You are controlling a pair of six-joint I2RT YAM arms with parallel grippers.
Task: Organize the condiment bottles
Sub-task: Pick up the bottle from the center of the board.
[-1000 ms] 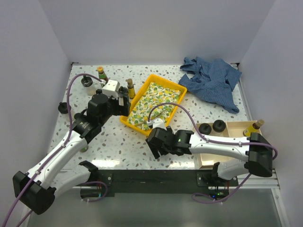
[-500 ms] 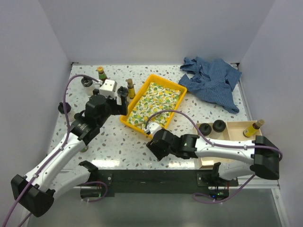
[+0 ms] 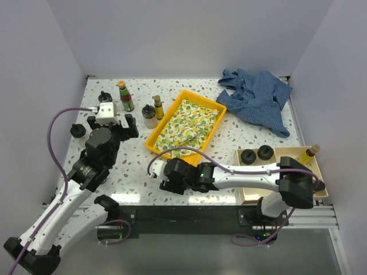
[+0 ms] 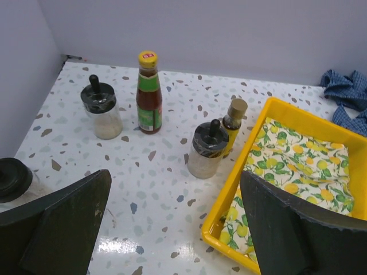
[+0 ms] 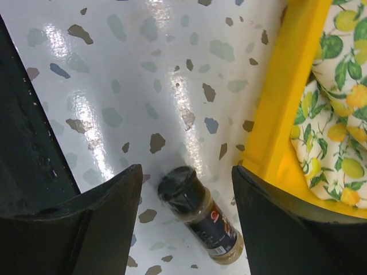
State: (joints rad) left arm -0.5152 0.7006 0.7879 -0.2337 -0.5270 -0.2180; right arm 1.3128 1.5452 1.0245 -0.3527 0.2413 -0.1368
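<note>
I have the yellow tray (image 3: pixel 165 119) just outside my right gripper's (image 5: pixel 186 171) right finger, with a lemon-print cloth (image 3: pixel 186 123) lying in it. The wooden box (image 3: pixel 284 156) sits well behind those fingers, back along the arm. It holds 2 black-lidded jars (image 3: pixel 248 156) at one end and a leaning amber bottle (image 3: pixel 309 153) at the other. The right fingers stand partly open, astride a small black-capped spice bottle (image 5: pixel 200 220) standing upright on the table. Its cap is clear of both fingers, and I cannot tell whether its base touches the right one. My left gripper (image 4: pixel 175 173) is spread wide, with bare table between the fingers. Ahead of them stand 4 condiment bottles: a green red-labelled bottle (image 4: pixel 149 94), a clear jar (image 4: pixel 206 152) just in front of a slim amber bottle (image 4: pixel 232 123), and a second jar (image 4: pixel 102 109) further left. 1 more black lid (image 4: pixel 11 177) shows just outside the left finger
</note>
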